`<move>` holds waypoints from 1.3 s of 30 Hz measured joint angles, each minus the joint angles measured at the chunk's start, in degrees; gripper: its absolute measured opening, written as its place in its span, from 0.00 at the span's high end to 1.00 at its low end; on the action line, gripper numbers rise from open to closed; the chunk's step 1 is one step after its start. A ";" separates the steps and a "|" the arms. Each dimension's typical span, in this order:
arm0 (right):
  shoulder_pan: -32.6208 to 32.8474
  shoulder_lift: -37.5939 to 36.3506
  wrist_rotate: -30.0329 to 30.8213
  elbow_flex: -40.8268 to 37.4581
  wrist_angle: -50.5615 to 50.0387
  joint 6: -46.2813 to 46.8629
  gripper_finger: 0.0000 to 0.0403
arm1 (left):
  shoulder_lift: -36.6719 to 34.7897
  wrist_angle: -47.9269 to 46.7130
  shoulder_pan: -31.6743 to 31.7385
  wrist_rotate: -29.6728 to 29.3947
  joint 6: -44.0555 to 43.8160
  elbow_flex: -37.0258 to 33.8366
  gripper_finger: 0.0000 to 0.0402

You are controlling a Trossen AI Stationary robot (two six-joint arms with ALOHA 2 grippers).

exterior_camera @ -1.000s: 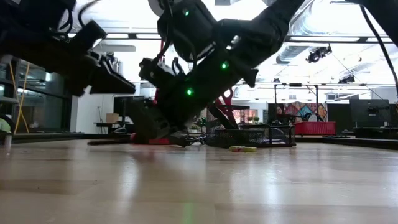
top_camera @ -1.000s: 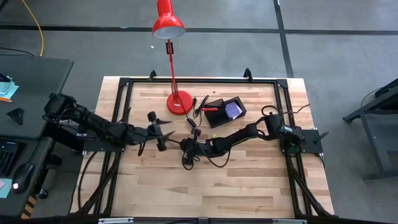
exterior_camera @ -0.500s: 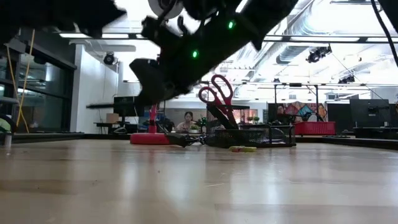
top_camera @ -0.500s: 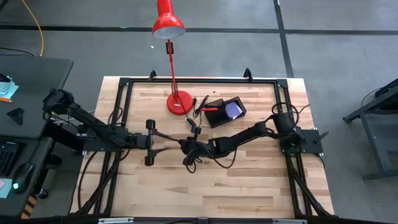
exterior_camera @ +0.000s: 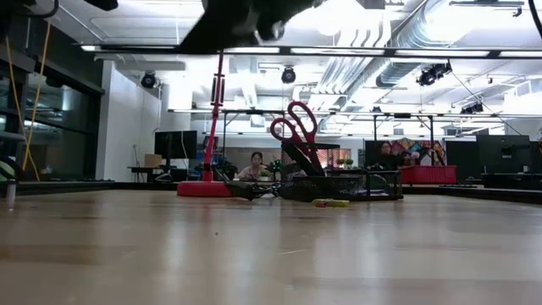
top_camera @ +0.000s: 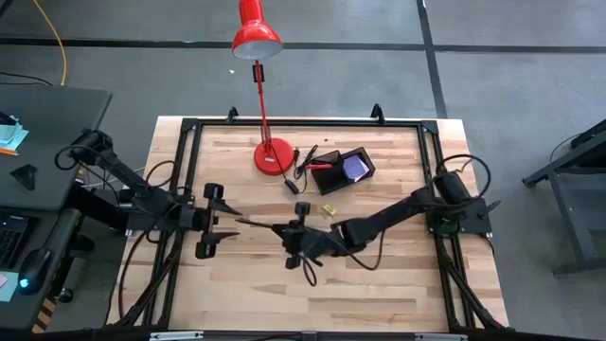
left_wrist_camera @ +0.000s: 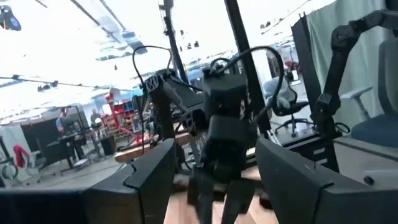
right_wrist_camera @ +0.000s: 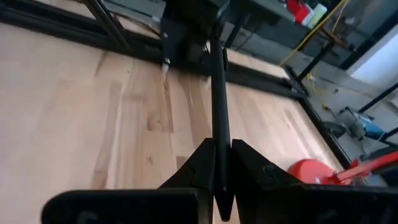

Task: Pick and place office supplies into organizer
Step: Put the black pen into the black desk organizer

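Note:
My right gripper hovers over the table's middle, shut on a thin dark pen that points toward my left gripper. My left gripper is open a short way off, toward the table's left. In its wrist view the open fingers frame the right gripper. The black organizer stands near the far edge. It holds the red-handled scissors upright and the purple-blue pad. A tiny yellow piece lies on the wood. A black cable with a small plug lies beside the organizer. The pink pad is out of view. My right gripper pinches the pen between its two fingers, near one end. The pen lies along the fingers and sticks out ahead of them toward the table's left. It is roughly level and lifted clear of the table.
A red desk lamp stands on its round base left of the organizer, with its head over the far edge. A small dark object lies near the base. A black frame borders the table. Bare wood stretches toward the near edge.
Both arms have risen, leaving the low view almost entirely. My right gripper, still shut on the pen, has shifted slightly toward the near edge. My left gripper has drawn back toward the table's left edge and stays open.

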 joint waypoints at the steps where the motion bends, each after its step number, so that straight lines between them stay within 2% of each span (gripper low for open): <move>1: 0.46 -0.51 0.18 0.00 -0.09 -0.24 0.96 | -0.24 -0.39 0.00 -0.26 0.37 0.00 0.47; 6: 2.45 -2.46 1.11 0.00 1.03 -2.60 0.96 | -0.34 -1.37 0.13 -2.46 -0.22 0.00 0.47; 23: 3.27 -2.47 2.84 0.00 8.10 -8.82 0.96 | -0.15 -9.52 0.11 -2.32 -2.81 0.00 0.47; 31: 3.25 -2.47 2.84 0.00 9.57 -10.15 0.96 | -0.15 -9.71 0.11 -2.33 -3.64 0.00 0.48; 35: 3.25 -2.45 2.73 0.00 10.51 -10.59 0.96 | -0.15 -9.72 0.11 -2.33 -3.64 0.00 0.53; 39: 3.25 -2.41 2.50 0.00 10.64 -10.75 0.96 | -0.15 -9.71 0.11 -2.15 -3.34 0.00 0.63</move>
